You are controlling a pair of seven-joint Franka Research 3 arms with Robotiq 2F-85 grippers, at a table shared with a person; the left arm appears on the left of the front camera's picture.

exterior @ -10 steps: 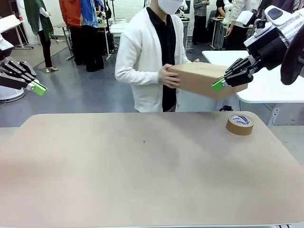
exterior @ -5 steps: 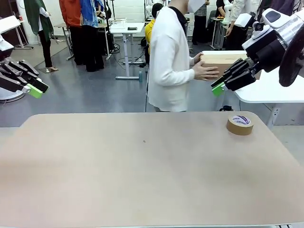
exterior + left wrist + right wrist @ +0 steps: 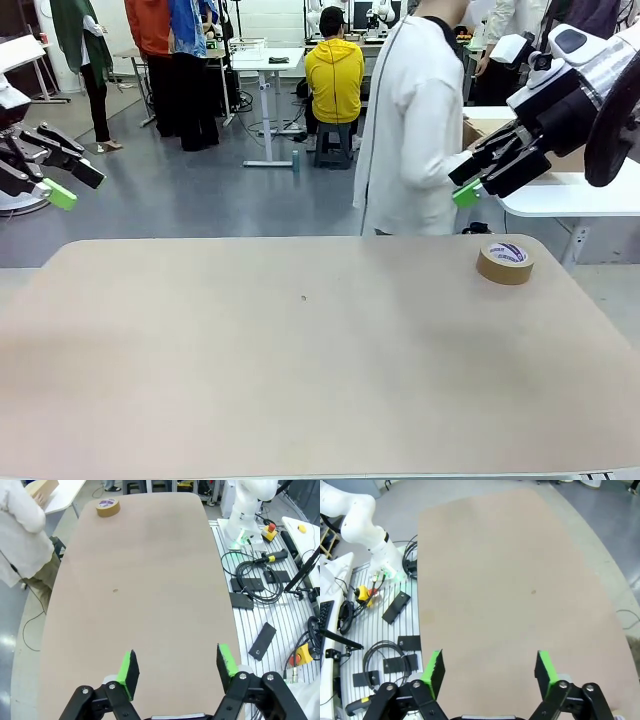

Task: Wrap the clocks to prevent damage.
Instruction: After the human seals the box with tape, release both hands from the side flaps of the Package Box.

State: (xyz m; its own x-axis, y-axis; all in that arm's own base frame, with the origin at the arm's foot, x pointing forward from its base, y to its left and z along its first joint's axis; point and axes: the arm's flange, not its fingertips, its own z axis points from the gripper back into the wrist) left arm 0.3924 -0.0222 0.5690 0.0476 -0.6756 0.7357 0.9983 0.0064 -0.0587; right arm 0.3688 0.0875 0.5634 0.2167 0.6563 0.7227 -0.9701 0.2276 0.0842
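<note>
My left gripper (image 3: 72,185) hangs open in the air off the table's left end; in the left wrist view its green pads (image 3: 129,667) stand wide apart with nothing between them. My right gripper (image 3: 462,183) is open too, held high above the far right corner, with bare tabletop (image 3: 495,580) under it. A person in a white top (image 3: 415,120) stands at the far side, turned away toward a white side table (image 3: 560,200). A cardboard box (image 3: 480,127) (image 3: 42,487) rests there under the person's hands, partly hidden behind my right gripper.
A roll of brown tape (image 3: 505,262) (image 3: 108,507) lies flat near the far right corner of the tan table (image 3: 300,380). Cables and black boxes (image 3: 255,580) lie on the rack beside the table's near side. Other people stand and sit farther back.
The person has turned away from the table and carried the cardboard box to the white side table at the right. Both grippers shifted only slightly and stayed open.
</note>
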